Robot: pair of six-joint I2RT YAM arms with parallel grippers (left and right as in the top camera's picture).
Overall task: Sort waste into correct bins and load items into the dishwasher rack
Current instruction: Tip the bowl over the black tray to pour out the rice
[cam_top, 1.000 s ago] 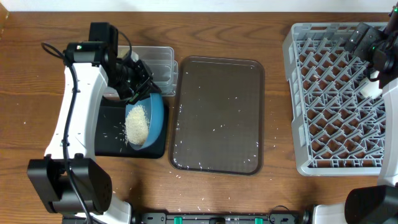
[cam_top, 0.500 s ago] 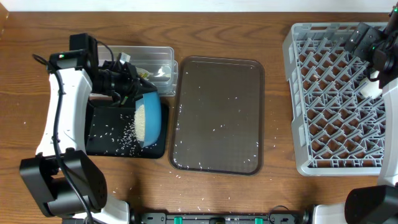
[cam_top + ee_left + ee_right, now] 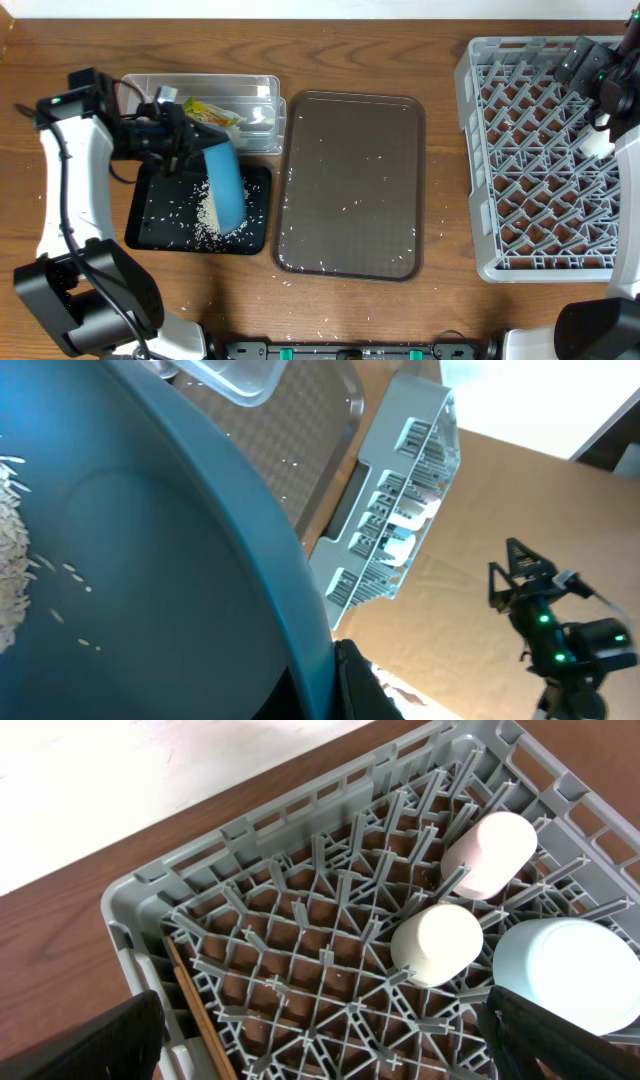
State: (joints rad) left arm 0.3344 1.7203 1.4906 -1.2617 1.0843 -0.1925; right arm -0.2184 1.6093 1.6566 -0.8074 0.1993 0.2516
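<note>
Change: within the last sec the dish [image 3: 226,186] has gone from a shallow tilt to nearly on edge, and the L arm has swung out toward the worktop's left edge. Most of the rice [image 3: 209,214] now lies on the black tray [image 3: 160,228]. A thick clump is still inside the dish in the L wrist view.

Meaning: rice dump isn't done yet. Dish isn't ready yet for the rack [image 3: 478,160].

Dish: near the left edge, over the black tray's right half. Seen edge-on from overhead, long axis runs far-to-near, slightly slanted. Open face looks toward the left edge and down, as I read it.

L fingers [image 3: 192,148]: clamped on the dish's far rim.

R fingers [image 3: 320,1060]: wide apart, holding nothing, over the rack's far-right corner.

Wrapper [image 3: 212,112] sits in the clear tub [image 3: 250,82]. Stray grains dot the brown tray [image 3: 350,130].
</note>
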